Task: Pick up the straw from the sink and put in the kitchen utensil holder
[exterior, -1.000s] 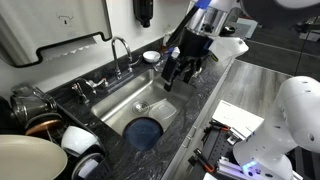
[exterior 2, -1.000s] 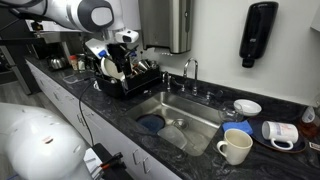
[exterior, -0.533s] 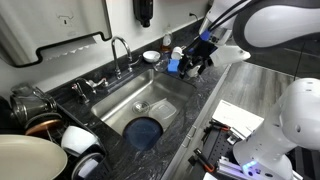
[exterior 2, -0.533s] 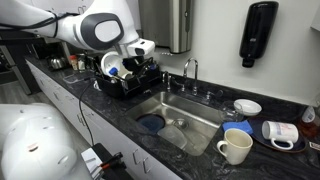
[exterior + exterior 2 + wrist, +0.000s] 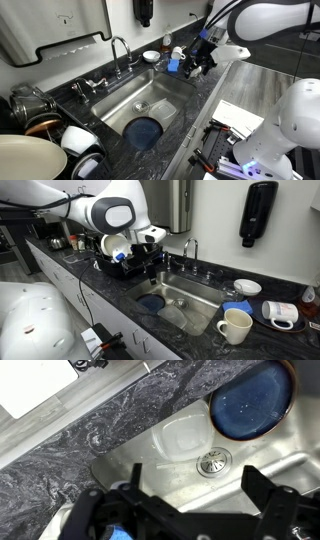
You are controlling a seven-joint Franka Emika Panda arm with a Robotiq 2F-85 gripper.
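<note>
Gripper (image 5: 191, 475) jaws spread wide, nothing between them, over sink (image 5: 275, 455); drain (image 5: 213, 458) at its 12 o'clock, blue plate (image 5: 250, 400) at 1 (straw not discernible in the exterior views).

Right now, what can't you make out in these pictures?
Straw: not discernible in the exterior views; too thin at this resolution, or hidden.
Utensil holder: in an exterior view the white robot arm partly covers the black dish rack.
Wrist view: behind the open black end effector, the lower edge is dark and blurred; contents there unidentifiable.
</note>
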